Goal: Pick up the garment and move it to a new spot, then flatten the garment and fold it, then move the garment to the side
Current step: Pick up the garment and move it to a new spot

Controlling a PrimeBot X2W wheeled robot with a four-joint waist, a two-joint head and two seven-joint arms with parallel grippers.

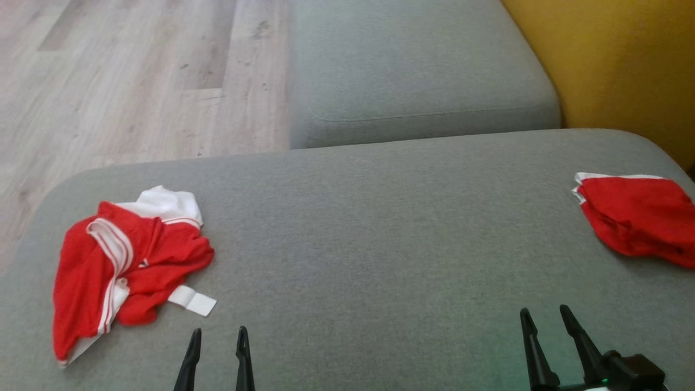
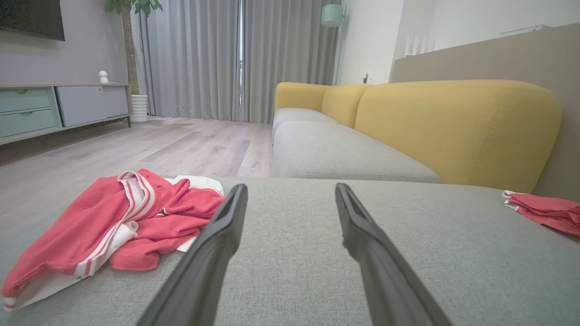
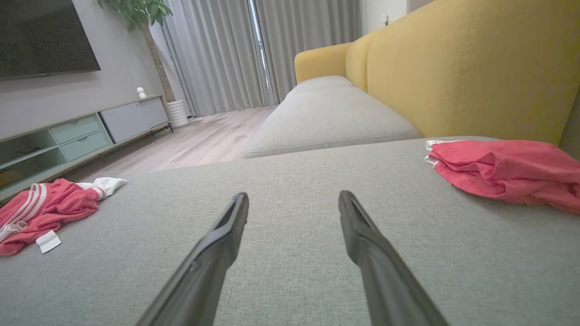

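On cushion (image 1: 358, 233) left: crumpled garment (image 1: 87, 282), long axis near-far.

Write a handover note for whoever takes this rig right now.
Both open and empty: left claw, right claw, over the grey seat cushion.
The crumpled red-and-white garment lies on the cushion's left part, near the left claw, not held.
The red garment at the cushion's right edge looks folded, set aside.
Left to do: pick up the crumpled one, move, flatten, fold, shift aside.

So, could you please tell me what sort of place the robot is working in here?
Most likely a home living room: a grey and yellow sofa, a wall-mounted television above a low cabinet, and floor-length curtains.
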